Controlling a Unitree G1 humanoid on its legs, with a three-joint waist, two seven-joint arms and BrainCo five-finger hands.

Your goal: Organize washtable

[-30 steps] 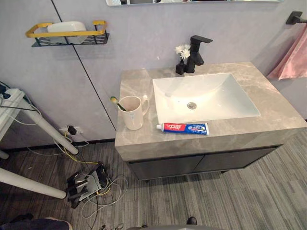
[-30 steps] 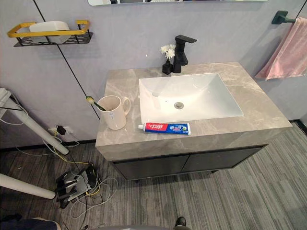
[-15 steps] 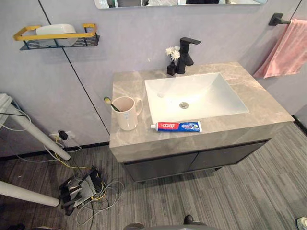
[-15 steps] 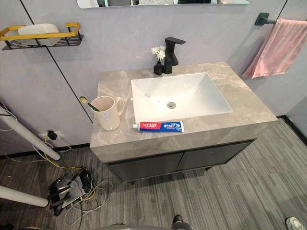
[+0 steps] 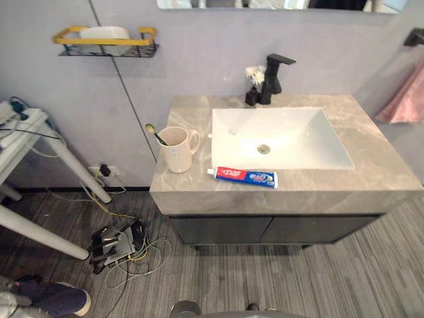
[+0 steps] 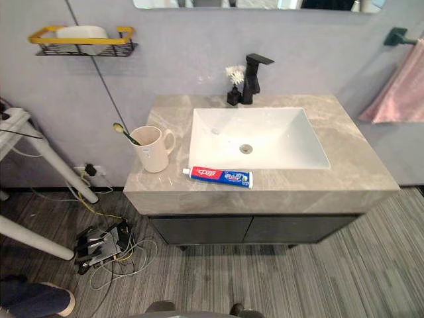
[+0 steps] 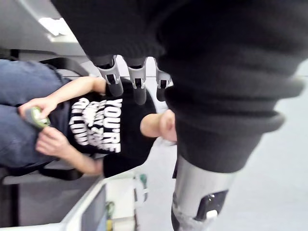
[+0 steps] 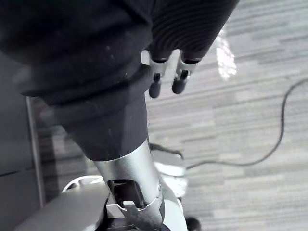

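Note:
A grey stone washtable [image 5: 199,190] holds a white sink [image 5: 301,130]. A beige cup [image 5: 176,150] stands at the counter's left with a toothbrush [image 5: 153,132] leaning in it. A red and blue toothpaste tube [image 5: 245,176] lies flat along the front edge, just before the sink. My left hand [image 7: 130,83] is raised sideways with relaxed fingers and holds nothing. My right hand [image 8: 166,81] hangs over the floor, fingers loose and bare.
A black faucet [image 5: 275,77] and a small vase of white flowers [image 5: 252,83] stand behind the sink. A yellow-railed rack [image 5: 106,41] is on the wall at left, a pink towel [image 5: 403,101] at right. Cables and devices [image 5: 119,242] lie on the floor; a seated person [image 7: 91,130] is nearby.
The whole picture has shifted, so the camera moved. The cup, toothbrush and toothpaste lie where they were on the counter.

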